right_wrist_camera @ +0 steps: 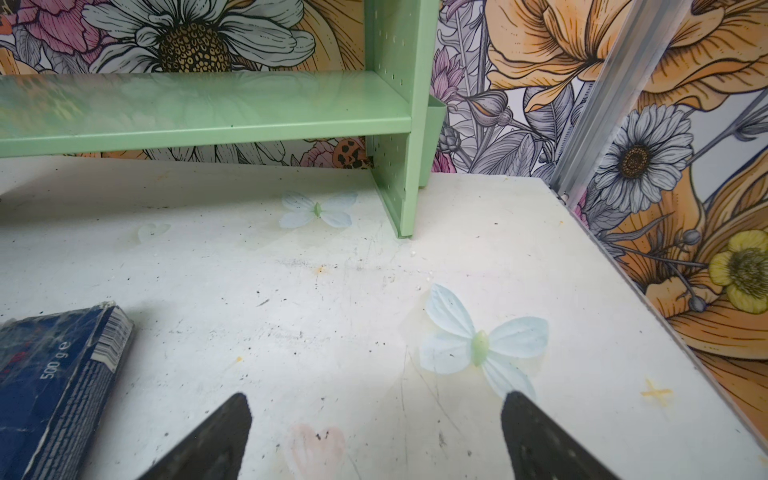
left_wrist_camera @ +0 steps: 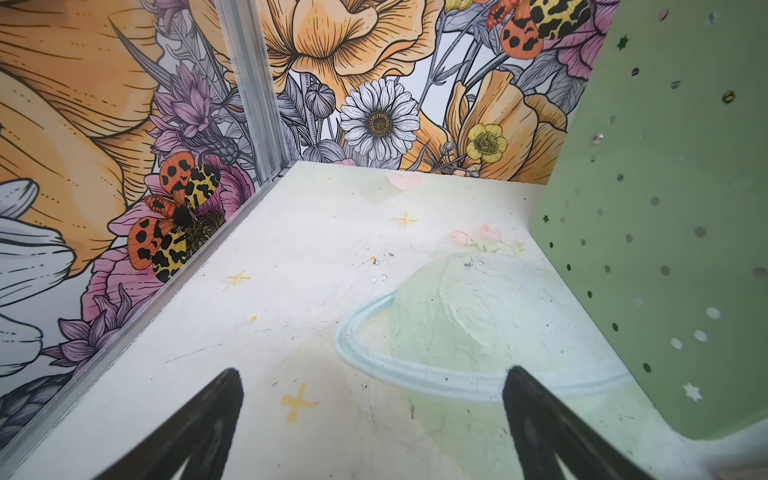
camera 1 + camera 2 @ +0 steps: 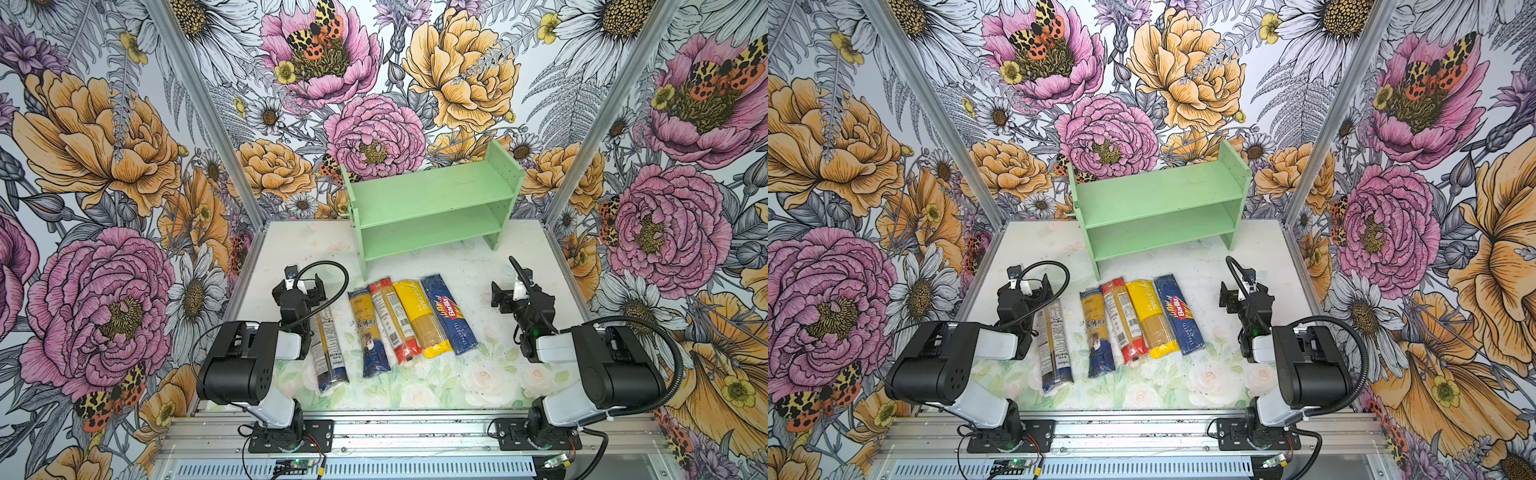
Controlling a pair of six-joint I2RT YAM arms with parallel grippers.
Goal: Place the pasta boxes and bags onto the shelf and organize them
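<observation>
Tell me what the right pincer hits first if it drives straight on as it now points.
Right pincer: only bare table close ahead; the first obstacle looks like the right leg of the shelf, though depth is unclear.

Five pasta packs (image 3: 390,320) side by side before the shelf (image 3: 432,195)

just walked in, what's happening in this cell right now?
Nothing is being handled yet. The left gripper and right gripper are both open and empty above the table. Five spaghetti packs lie flat in front of the shelf: the Barilla box, yellow bag, red-ended bag and clear blue-ended bag side by side, and a second clear bag a little apart by the left arm. Both shelf tiers are bare.
</observation>
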